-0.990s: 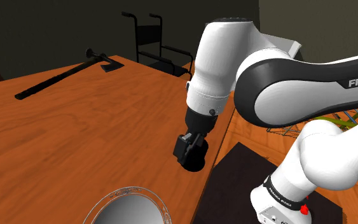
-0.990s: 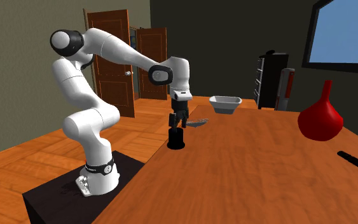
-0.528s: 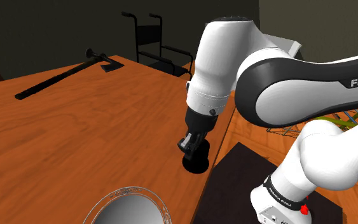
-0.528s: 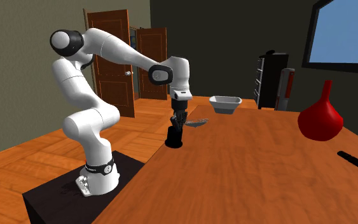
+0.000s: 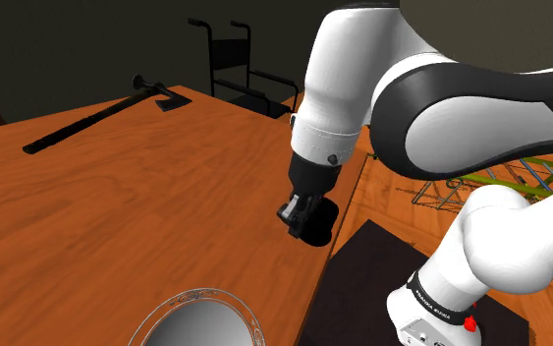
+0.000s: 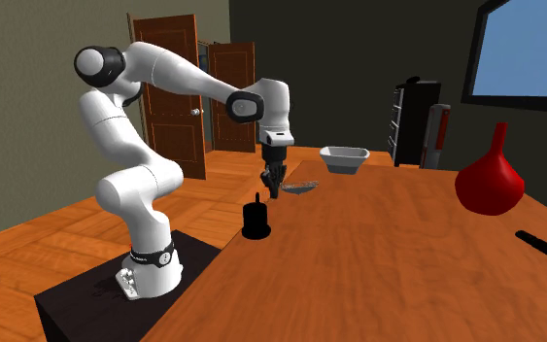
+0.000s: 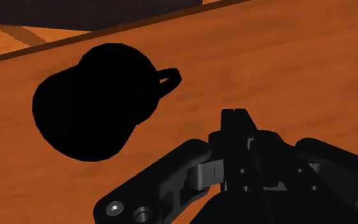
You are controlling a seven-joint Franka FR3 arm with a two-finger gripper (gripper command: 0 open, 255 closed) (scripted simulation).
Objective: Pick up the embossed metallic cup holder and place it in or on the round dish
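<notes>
Compared with the frame half a second earlier, the tool (image 6: 274, 192) has risen clear of the cup holder (image 6: 256, 222), which then sat under its fingertips and now stands alone on the bench (image 6: 388, 262).

**Tool.** Its two black fingers (image 7: 234, 118) meet with nothing between them, so it is narrow and empty.

**Cup holder relative to tool.** In the second exterior view it sits at 7 o'clock of the tool, below it and apart from it, close to the bench edge that faces the stand (image 6: 86, 296). In the shoulder view the cup holder (image 5: 321, 230) lies at about 4 o'clock of the tool (image 5: 293, 214), at the bench (image 5: 117, 216) edge.

**Appearance.** The cup holder (image 7: 88, 102) is drawn flat black, with a rounded body and a small loop at one side; no embossing can be made out.

**Round dish.** The silvery dish (image 5: 200, 315) lies at 7 o'clock of the tool in the shoulder view, well apart from the cup holder.

**Surroundings.**
- The bench is orange-brown with wood grain.
- It also carries a long black implement (image 5: 97, 116), a white bowl (image 6: 344, 158) and a red vase (image 6: 490, 180).
- Beyond it are a wheelchair (image 5: 235, 59), brown doors (image 6: 169, 92) and a dark cabinet (image 6: 412, 121).
</notes>
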